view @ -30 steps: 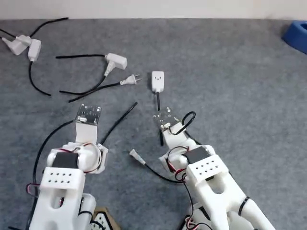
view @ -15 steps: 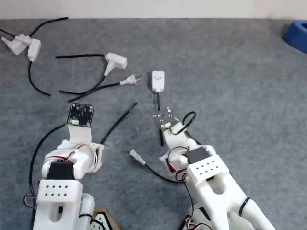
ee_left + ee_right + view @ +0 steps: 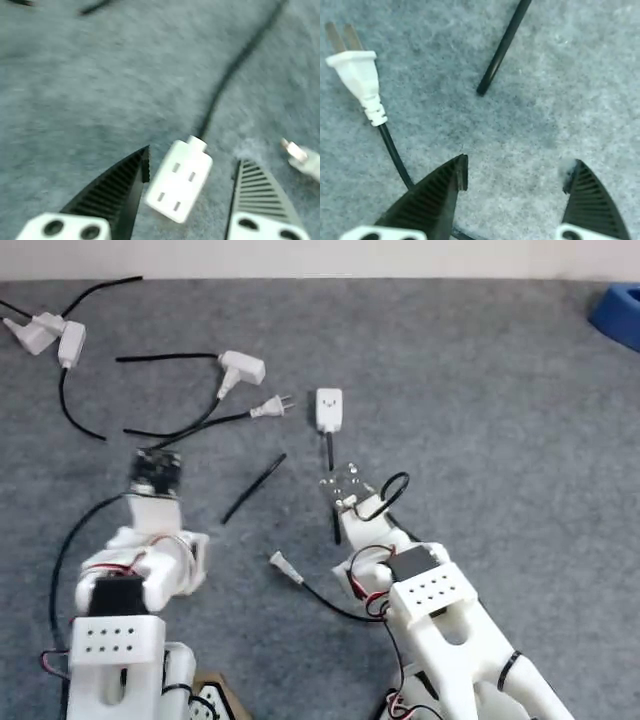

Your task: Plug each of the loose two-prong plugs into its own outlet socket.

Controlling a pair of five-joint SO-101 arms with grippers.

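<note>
Black cord scrap (image 3: 502, 47), perhaps, near plug (image 3: 357, 75)

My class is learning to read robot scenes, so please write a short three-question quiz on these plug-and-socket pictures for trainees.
1. True or false: the left gripper is shut on a cord.
2. In the right wrist view, how many prongs does the white plug show? A one, B two, C three.
3. Fill in: in the high view, the outlet socket beyond the right gripper has ___ plugged into it.
Key: 1 false, it is open; 2 B; 3 nothing.
</note>
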